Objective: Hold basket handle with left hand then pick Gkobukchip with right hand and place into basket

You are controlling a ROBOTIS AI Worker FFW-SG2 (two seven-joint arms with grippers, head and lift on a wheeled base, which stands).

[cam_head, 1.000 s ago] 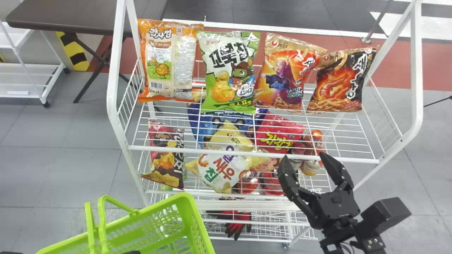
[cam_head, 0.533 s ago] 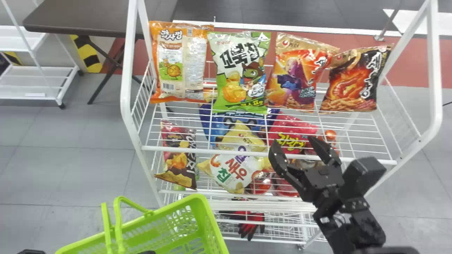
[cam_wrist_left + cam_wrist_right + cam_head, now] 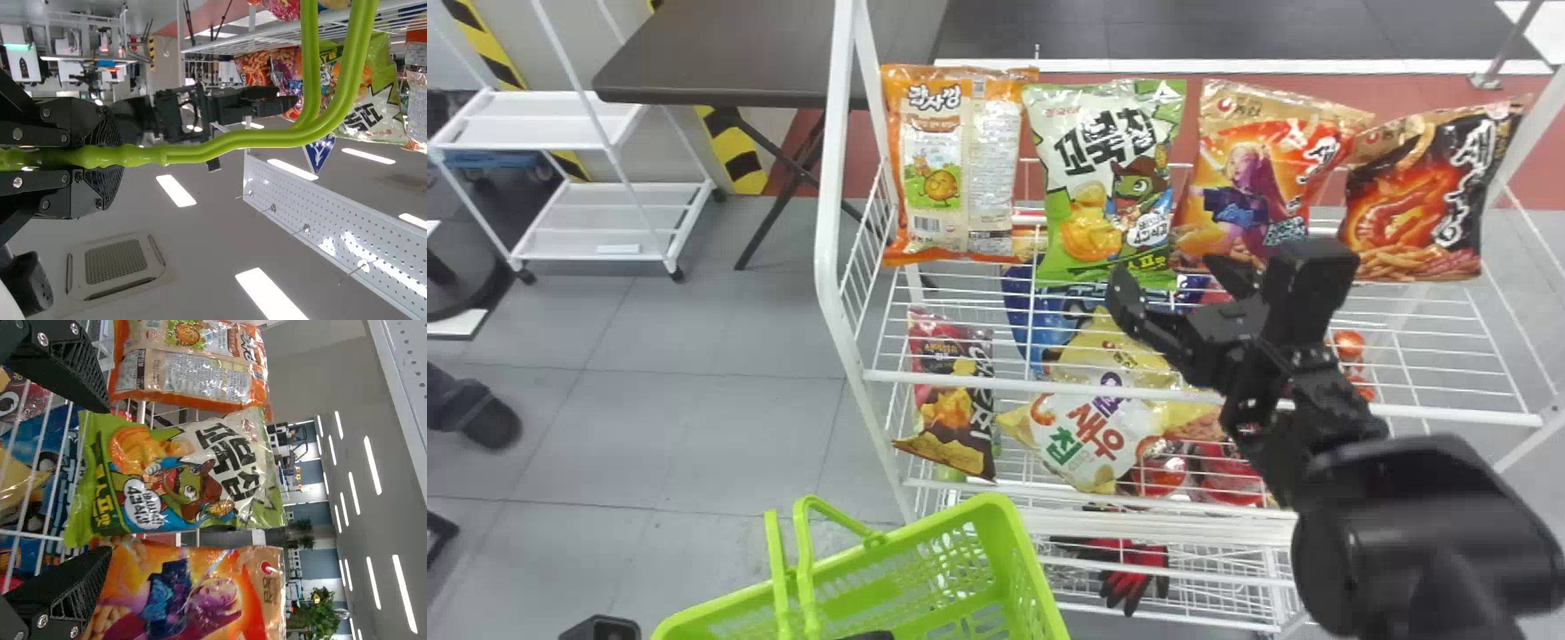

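Head view, Gkobukchip (image 3: 1107, 182) stands at one o'clock, right gripper (image 3: 1168, 268) parted near its lower edge; left wrist view, left gripper (image 3: 100, 157) clenches basket handle (image 3: 267, 138); right wrist view, Gkobukchip, presumably light, slippery and crushable, invites a soft pinch across its lower body.

Clearance exists above the shelf's front rail (image 3: 978, 382), ahead of the Gkobukchip (image 3: 1094, 196). The orange bag (image 3: 956, 169) and red-orange bag (image 3: 1254, 164) closely flank it, limiting side access.
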